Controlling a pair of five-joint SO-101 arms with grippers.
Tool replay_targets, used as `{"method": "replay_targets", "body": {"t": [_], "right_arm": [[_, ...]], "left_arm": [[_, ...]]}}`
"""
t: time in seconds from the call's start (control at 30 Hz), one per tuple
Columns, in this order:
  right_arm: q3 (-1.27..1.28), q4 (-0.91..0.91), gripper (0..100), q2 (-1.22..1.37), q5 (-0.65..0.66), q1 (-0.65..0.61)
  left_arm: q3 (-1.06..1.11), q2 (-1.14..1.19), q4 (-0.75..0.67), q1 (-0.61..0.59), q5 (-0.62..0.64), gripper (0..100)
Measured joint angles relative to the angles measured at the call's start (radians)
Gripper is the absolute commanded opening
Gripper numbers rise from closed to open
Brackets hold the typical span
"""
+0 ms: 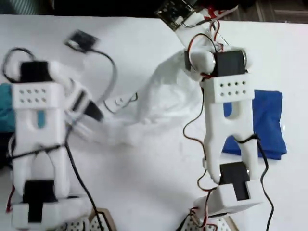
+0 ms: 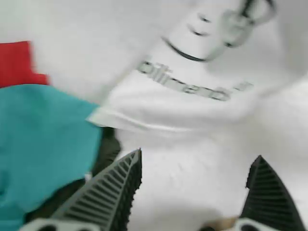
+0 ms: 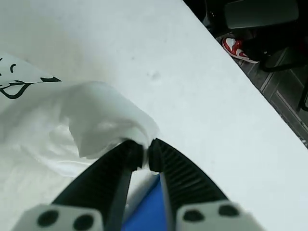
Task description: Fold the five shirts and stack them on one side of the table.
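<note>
A crumpled white shirt (image 1: 159, 101) lies mid-table between the two arms. My right gripper (image 3: 146, 147) is shut on a bunched fold of the white shirt (image 3: 103, 118), lifting it a little above the table. Just beside that arm lies a folded blue shirt (image 1: 267, 122), which also peeks between the fingers as a blue shirt (image 3: 144, 211). My left gripper (image 2: 198, 156) is open, hovering over the printed part of the white shirt (image 2: 192, 91) with nothing between its fingers. A teal shirt (image 2: 43, 139) and a red shirt (image 2: 17, 62) lie beside it; the teal shirt (image 1: 5, 113) sits at the table's left edge.
The table's far edge (image 3: 240, 72) drops to a floor with a red and white shoe (image 3: 236, 48) and dark chair parts. The small dark module on a black cable (image 1: 82, 41) at the back left is my left arm's wrist camera. Breadboards (image 1: 91, 224) sit at the front edge by the arm bases.
</note>
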Motion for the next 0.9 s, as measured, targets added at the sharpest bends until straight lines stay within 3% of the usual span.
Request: {"method": "replay_targets", "body": {"t": [0.2,0.43,0.57,0.7,0.9], "right_arm": [[0.000,-0.021,1.9,0.034,-0.075,0.000],[0.000,-0.028,1.9,0.038,-0.100,0.000],[0.000,-0.028,1.9,0.038,-0.112,0.000],[0.000,-0.028,1.9,0.038,-0.114,-0.005],[0.000,-0.028,1.9,0.055,-0.117,-0.005]], "left_arm": [[0.322,-0.054,-0.216,0.126,0.138,35],[0.535,-0.054,-0.632,0.063,0.195,30],[0.551,0.017,-0.830,0.025,0.195,27],[0.450,0.126,-0.830,-0.038,0.195,27],[0.158,0.140,-0.563,-0.084,0.195,27]]}}
